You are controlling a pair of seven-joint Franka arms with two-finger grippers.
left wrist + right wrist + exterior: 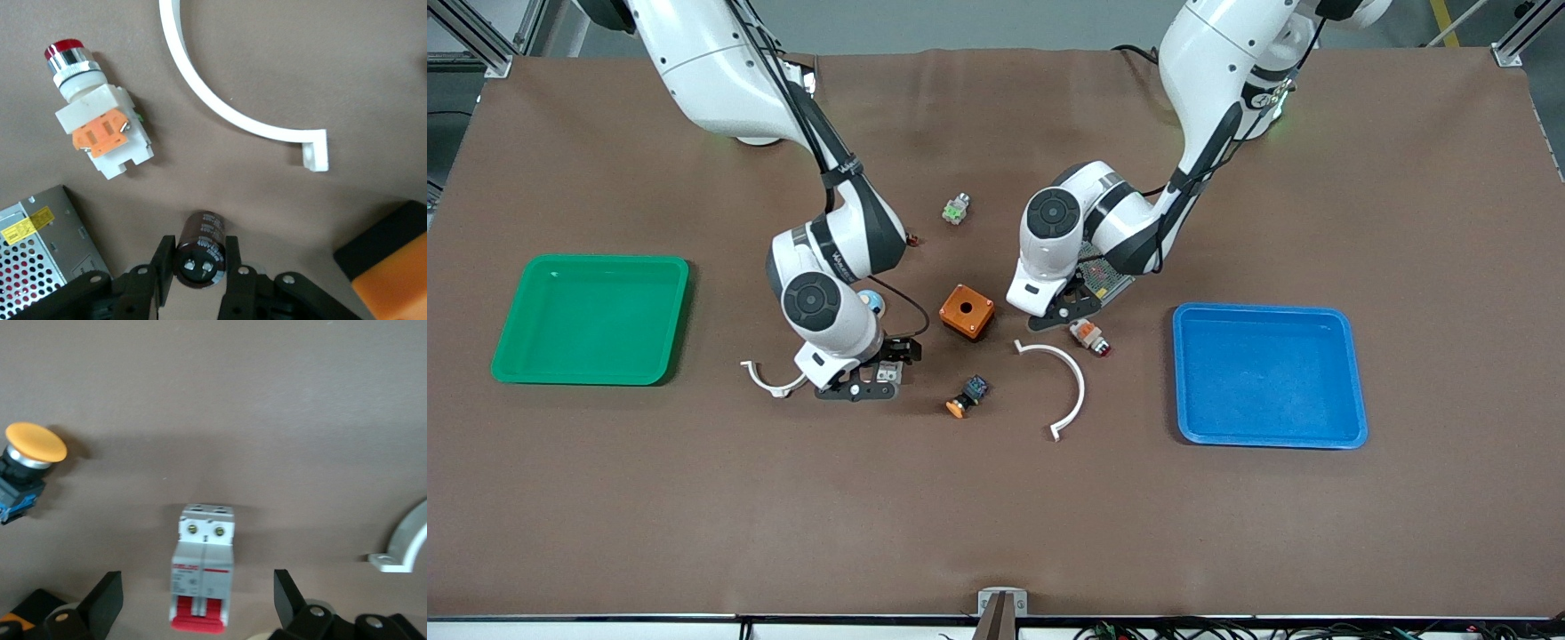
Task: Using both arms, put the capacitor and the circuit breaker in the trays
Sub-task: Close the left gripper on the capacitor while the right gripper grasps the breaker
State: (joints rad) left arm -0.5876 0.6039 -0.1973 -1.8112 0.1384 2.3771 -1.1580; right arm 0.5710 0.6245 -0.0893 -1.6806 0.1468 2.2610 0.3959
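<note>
The capacitor [202, 248], a small black cylinder with a shiny end, lies on the brown mat between the orange box and the white-orange button. My left gripper [199, 270] is shut on it, a finger pressed to each side. The left gripper [1064, 313] hides it in the front view. The circuit breaker [201, 577], white-grey with red levers, lies on the mat toward the right arm's end of the table. My right gripper [197, 600] is low over it and open, with a wide gap on each side. The front view shows the breaker [888, 373] under the right gripper [874, 380].
A green tray [525, 356] sits at the right arm's end and a blue tray [1352, 373] at the left arm's end. An orange box [967, 311], a red-capped button [1089, 336], an orange-capped button [967, 397], two white curved clamps [1069, 382] [769, 380] and a mesh power supply [1104, 277] lie around the grippers.
</note>
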